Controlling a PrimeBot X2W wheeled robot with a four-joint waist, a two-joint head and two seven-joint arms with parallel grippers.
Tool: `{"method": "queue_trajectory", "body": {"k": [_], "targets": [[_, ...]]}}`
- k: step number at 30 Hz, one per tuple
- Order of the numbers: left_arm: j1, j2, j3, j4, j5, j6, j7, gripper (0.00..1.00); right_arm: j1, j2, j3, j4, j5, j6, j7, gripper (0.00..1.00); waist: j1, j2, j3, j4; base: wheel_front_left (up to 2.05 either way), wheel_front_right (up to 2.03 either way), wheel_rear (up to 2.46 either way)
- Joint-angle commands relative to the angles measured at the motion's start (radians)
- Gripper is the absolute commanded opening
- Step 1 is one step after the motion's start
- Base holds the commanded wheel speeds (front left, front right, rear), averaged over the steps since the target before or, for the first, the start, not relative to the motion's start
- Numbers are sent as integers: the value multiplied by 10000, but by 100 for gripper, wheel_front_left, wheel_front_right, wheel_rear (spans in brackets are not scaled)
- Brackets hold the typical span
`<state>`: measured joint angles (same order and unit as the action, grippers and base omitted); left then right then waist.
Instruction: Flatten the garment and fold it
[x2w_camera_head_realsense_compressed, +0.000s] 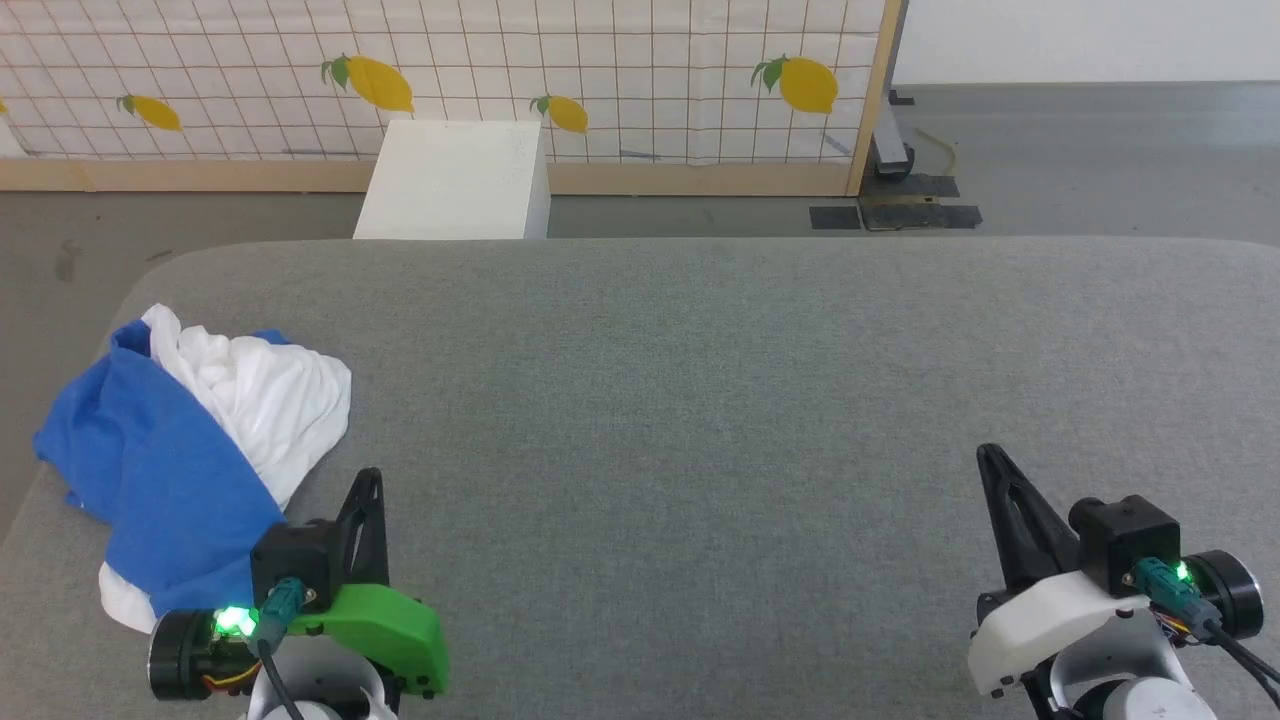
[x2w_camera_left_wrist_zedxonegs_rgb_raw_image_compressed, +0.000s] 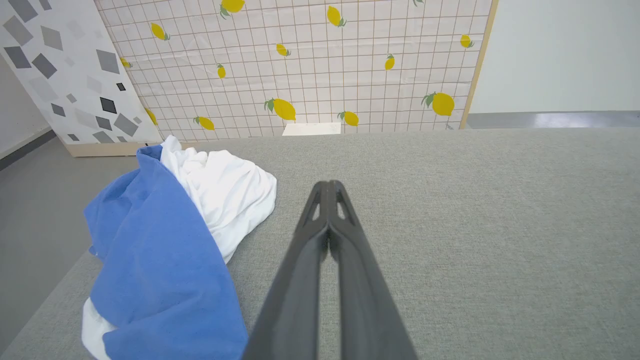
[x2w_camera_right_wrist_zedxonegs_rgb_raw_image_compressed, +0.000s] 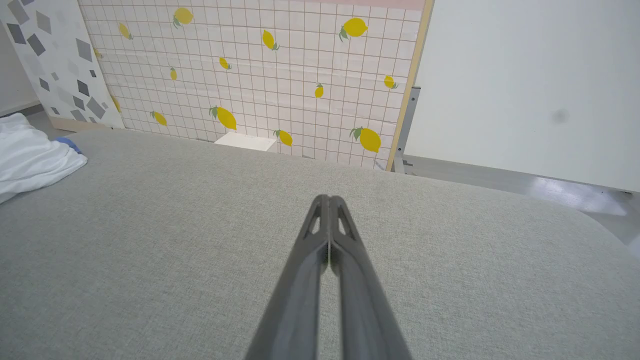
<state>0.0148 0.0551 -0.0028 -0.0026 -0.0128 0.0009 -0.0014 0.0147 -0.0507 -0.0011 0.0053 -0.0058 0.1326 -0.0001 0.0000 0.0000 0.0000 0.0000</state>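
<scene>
At the far left the garment (x2w_camera_head_realsense_compressed: 190, 440) lies crumpled in a heap on the grey padded surface (x2w_camera_head_realsense_compressed: 700, 400), close to its left edge. A blue fold drapes over the near and outer side, and bunched white cloth faces the middle. The heap's long axis runs roughly from near to far, leaning slightly inward at the far end. Just to its right is the left gripper (x2w_camera_head_realsense_compressed: 370, 480), its two dark fingers pressed together and holding nothing. The cloth lies to the left of its tips and a little beyond them, so this arm is by far the nearer and would likely have to swing leftward to reach it. Bare grey fabric stretches across the middle, with nothing in the way. Well apart at the right, the right gripper (x2w_camera_head_realsense_compressed: 990, 452) is likewise closed and empty. Beyond the surface stand a white box (x2w_camera_head_realsense_compressed: 455, 180) and a lemon-print screen (x2w_camera_head_realsense_compressed: 600, 80).
</scene>
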Motion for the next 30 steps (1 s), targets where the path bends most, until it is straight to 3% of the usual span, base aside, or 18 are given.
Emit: {"method": "queue_trajectory", "body": {"k": [1, 19, 30], "targets": [[0, 0, -2, 0, -1, 1, -1, 100, 0, 0, -1, 1, 2, 0, -1, 100, 0, 0, 0, 0, 0, 0, 0], [-53, -4, -137, 227, -300, 169, -291, 100, 2, 1, -90, 363, 406, -2, -293, 100, 0, 0, 7, 112, 0, 0, 0], [12, -8, -105, 252, -458, 329, -518, 100, 3, 1, -66, 618, 696, -4, -521, 100, 0, 0, -53, 672, 0, 0, 0]]}}
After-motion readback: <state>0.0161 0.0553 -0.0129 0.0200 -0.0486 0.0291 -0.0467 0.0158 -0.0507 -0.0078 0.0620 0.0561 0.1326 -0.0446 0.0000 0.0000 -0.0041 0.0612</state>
